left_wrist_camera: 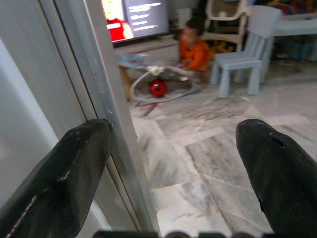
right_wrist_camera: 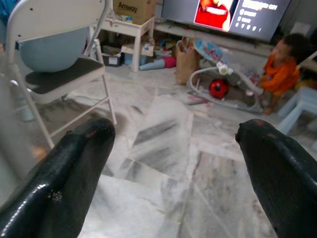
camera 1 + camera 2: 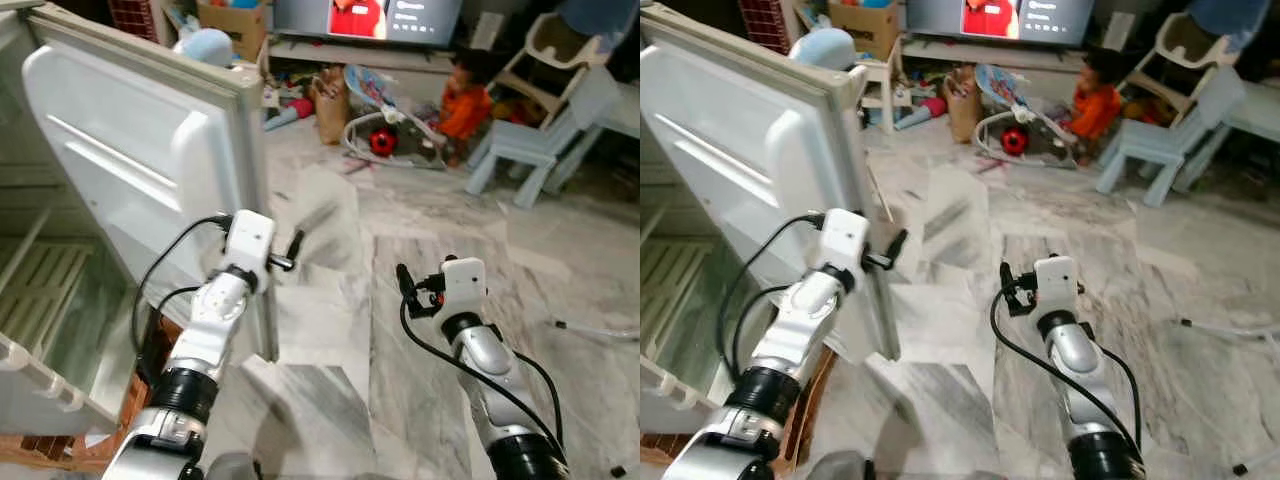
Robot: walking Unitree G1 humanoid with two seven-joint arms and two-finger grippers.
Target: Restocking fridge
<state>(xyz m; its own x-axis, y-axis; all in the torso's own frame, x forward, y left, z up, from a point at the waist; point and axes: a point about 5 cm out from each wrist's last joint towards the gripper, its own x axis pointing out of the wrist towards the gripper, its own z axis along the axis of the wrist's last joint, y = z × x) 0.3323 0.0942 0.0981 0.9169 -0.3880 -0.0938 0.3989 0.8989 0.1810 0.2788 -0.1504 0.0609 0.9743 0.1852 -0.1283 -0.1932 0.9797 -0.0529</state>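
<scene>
Open fridge door (image 3: 140, 160) stands at the robot's left, its outer edge (image 1: 106, 124) between the spread fingers of the left gripper (image 3: 285, 255), one finger (image 1: 64, 173) against the inner face; right gripper (image 3: 405, 285) hangs above marble floor (image 3: 420, 230), fingers apart, empty; a person (image 3: 465, 100) sits beyond.

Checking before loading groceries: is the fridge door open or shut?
Open. The fridge door stands swung out, its inner liner facing the camera, left gripper at its edge.

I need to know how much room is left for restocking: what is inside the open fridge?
Inside the fridge a bare white slatted shelf and a front rail show. The open door has its edge between the left gripper's open fingers; the rest of the inside is out of view to the left.
</scene>
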